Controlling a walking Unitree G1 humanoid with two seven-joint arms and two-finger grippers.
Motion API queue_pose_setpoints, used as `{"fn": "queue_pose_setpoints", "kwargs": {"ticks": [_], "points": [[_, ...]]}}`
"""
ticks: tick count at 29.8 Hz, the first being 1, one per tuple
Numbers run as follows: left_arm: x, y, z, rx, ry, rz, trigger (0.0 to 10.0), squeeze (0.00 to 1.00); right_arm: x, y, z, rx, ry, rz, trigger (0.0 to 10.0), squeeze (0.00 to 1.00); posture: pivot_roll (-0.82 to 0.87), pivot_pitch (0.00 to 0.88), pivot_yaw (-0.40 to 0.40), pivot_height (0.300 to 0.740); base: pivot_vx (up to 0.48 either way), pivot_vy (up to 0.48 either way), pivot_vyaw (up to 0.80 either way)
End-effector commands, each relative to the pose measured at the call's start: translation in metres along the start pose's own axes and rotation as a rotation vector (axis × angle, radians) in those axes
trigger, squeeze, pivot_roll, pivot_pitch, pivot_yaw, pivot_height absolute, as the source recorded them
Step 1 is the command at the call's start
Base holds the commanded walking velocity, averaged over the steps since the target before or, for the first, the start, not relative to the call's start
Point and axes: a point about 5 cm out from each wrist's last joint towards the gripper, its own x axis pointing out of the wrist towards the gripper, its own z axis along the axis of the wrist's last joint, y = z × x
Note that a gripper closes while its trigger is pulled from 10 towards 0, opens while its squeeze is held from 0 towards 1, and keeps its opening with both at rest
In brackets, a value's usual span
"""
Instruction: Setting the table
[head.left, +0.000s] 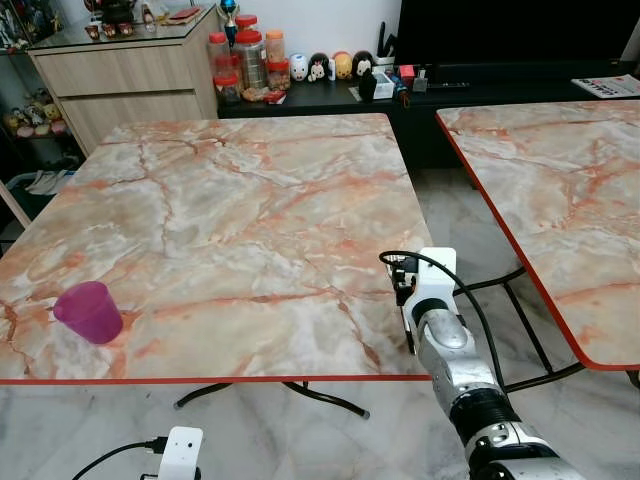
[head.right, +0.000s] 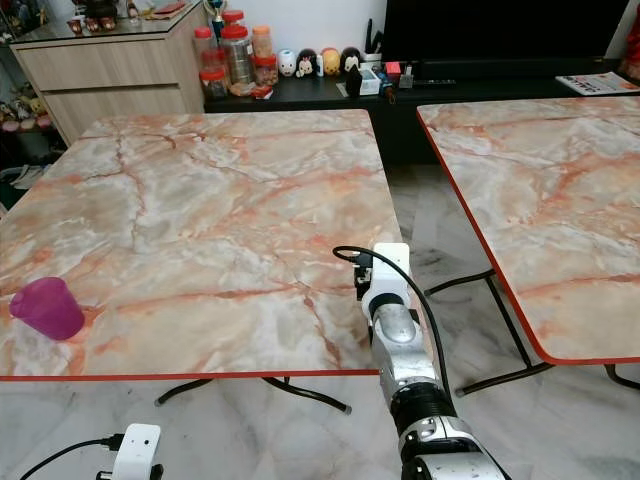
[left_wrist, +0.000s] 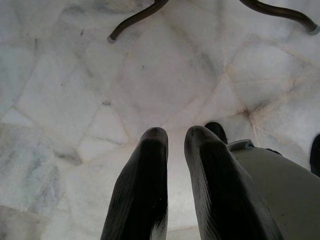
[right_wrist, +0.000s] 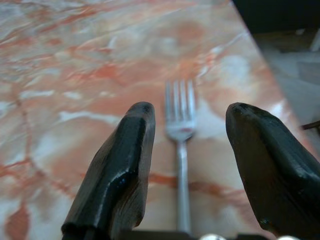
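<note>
From your head camera, left eye, you're looking down on a pink-veined marble surface (head.left: 230, 220) with a red edge, and a purple cup (head.left: 89, 312) stands upright near its front left corner. Your right arm (head.left: 455, 355) reaches over the front right corner of that surface, its white wrist block hiding the fingers from up here. A second marble surface (head.left: 560, 190) sits apart on the right, and a dark low cabinet (head.left: 330, 95) along the far wall carries red-lidded jars (head.left: 245, 55) and small figurines, beside a wooden drawer unit (head.left: 120, 75). The right eye gives you the same layout, cup (head.right: 46, 308) at the front left, arm at the front right. Over to your left wrist camera: the left gripper (left_wrist: 175, 142) hangs low above the pale marble floor (left_wrist: 75, 100), its two black fingers close together with just a narrow slit between them, nothing held, and curved dark table feet (left_wrist: 135, 17) lie beyond. Now the right wrist camera: your right gripper (right_wrist: 190, 117) is spread wide just above the surface, and a silver fork (right_wrist: 181, 125) lies flat on the marble between the fingers, tines pointing away, neither finger touching it.
</note>
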Motion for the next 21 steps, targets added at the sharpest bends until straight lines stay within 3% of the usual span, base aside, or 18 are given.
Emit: {"fn": "queue_pose_setpoints", "kwargs": {"ticks": [1, 8, 21], "points": [[0.000, 0.001, -0.002, 0.000, 0.010, 0.001, 10.0, 0.00, 0.002, 0.007, 0.004, -0.004, -0.003, 0.022, 10.0, 0.00, 0.01, 0.000, 0.040, 0.740, 0.000, 0.000, 0.00], [-0.001, 0.000, -0.003, -0.002, 0.012, -0.003, 10.0, 0.00, -0.001, 0.014, -0.011, -0.003, 0.054, 0.036, 10.0, 0.00, 0.00, 0.000, 0.042, 0.740, 0.000, 0.000, 0.00], [-0.001, -0.001, -0.005, -0.003, 0.014, -0.007, 10.0, 0.00, 0.001, 0.006, -0.011, 0.002, 0.056, -0.012, 10.0, 0.00, 0.00, 0.000, 0.040, 0.740, 0.000, 0.000, 0.00]]}}
